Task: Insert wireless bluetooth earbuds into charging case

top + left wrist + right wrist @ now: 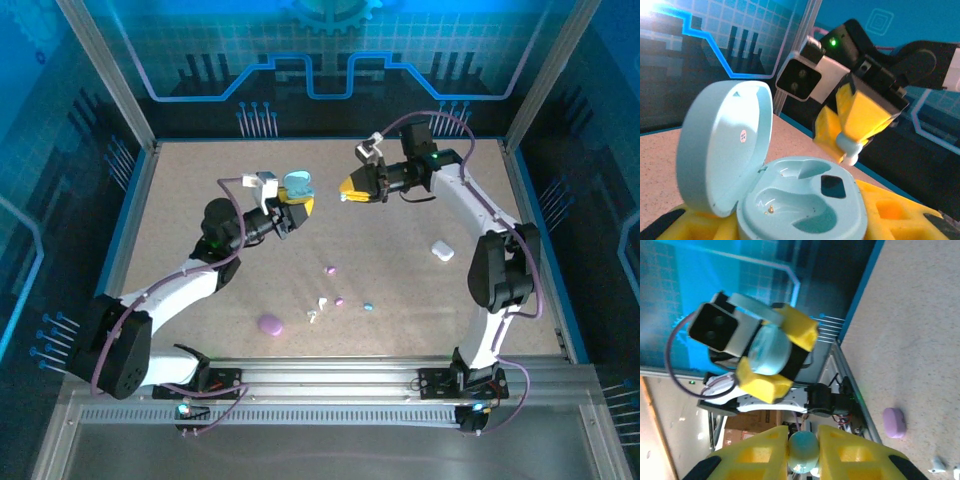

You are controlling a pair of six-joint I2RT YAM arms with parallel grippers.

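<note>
My left gripper (289, 207) is shut on an open light blue charging case (298, 183) and holds it above the table. In the left wrist view the lid (722, 145) stands up at the left. Both sockets in the case base (800, 200) are empty. My right gripper (350, 188) is shut on a light blue earbud (804, 452), pinched between its yellow fingers (757, 450). That earbud (850, 150) hangs just above and beyond the far right rim of the case, apart from it. Pink earbuds (331, 269), white earbuds (322, 301) and another light blue earbud (368, 306) lie on the table.
A closed purple case (270, 324) lies near the front of the table, left of centre. A white case (442, 250) lies at the right, close to the right arm. Blue walls and metal posts ring the speckled table (200, 180).
</note>
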